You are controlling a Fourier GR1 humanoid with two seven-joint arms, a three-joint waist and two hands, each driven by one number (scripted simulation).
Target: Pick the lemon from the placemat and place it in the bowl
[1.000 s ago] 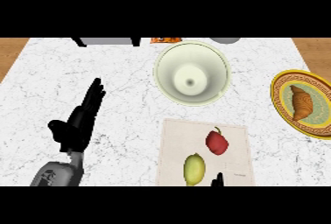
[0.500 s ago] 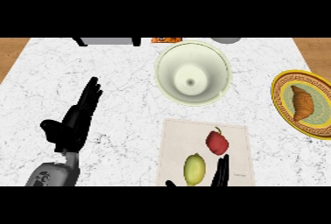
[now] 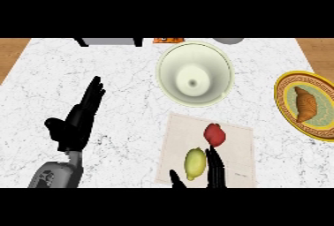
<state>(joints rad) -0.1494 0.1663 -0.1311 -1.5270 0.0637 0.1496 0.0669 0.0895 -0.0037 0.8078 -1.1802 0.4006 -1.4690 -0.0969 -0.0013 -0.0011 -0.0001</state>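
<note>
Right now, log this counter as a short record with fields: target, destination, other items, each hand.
target: lemon on the placemat, beside a red fruit
destination: bowl, beyond the placemat, nothing in it
other items: plate at the right with a croissant
right hand: open, fingers straight, at the lemon's right side, thumb at its near end, not curled round it
left hand: open, resting at the left, fingers up

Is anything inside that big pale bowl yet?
Empty: the bowl shows only its bare pale inside. The lemon lies on the placemat.
</note>
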